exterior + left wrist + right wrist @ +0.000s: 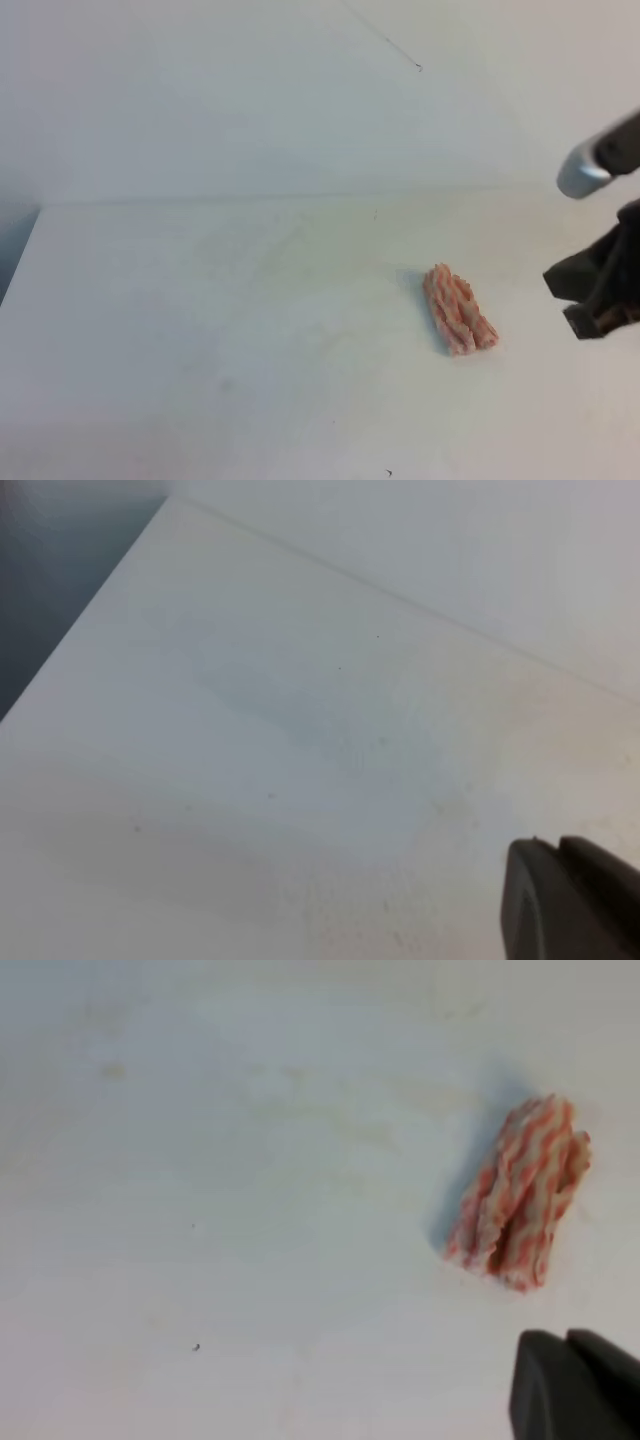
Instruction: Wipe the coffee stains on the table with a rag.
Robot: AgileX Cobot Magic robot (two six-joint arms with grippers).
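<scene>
The white worktop (200,330) carries one rag (459,309), a pink-and-white ridged bundle lying right of centre, well short of the right edge. The right arm's dark fingers (590,285) hover almost together just right of the rag, not touching it. Whether the left fingers (570,900) are apart or together cannot be told.

Looked like a bare lab or test bench: a plain white table (200,330) stood against a blank white wall (250,90), with only faint smudges and specks. No household or shop fittings showed.
</scene>
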